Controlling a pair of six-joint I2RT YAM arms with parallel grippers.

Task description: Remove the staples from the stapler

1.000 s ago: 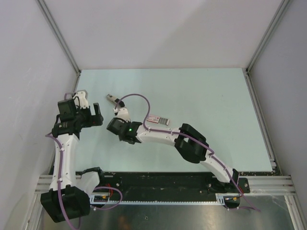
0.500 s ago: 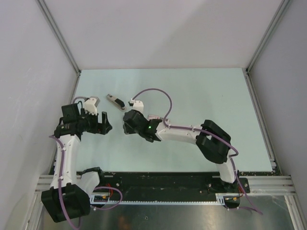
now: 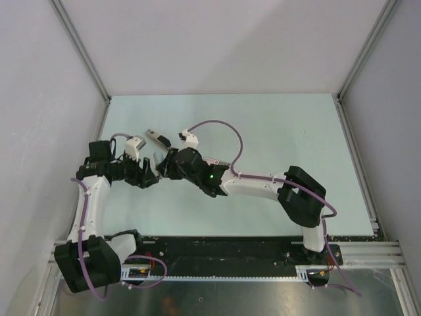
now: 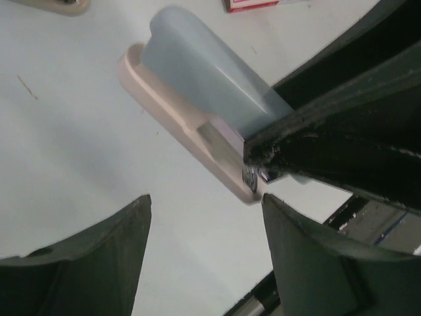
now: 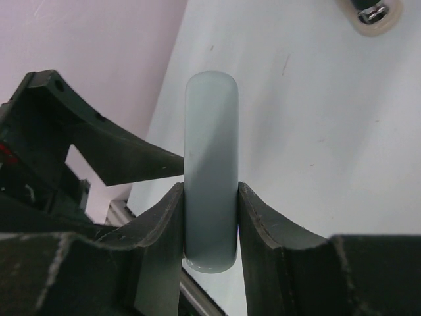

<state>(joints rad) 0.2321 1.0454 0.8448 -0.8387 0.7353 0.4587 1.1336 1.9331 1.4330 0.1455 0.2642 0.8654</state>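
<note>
Right end effector (image 5: 210,192) pinching the stapler (image 4: 197,85).
It clamps the pale blue stapler's two sides; the left end effector (image 4: 205,205) stands spread, the stapler just ahead of its gap, over the worktop (image 4: 79,131).

- You find no word, brand, number or sign that reads clearly in any of the three views.
- The red-and-white packet (image 4: 253,5), cut off at the top edge of your left wrist view, shows no legible print.
</note>
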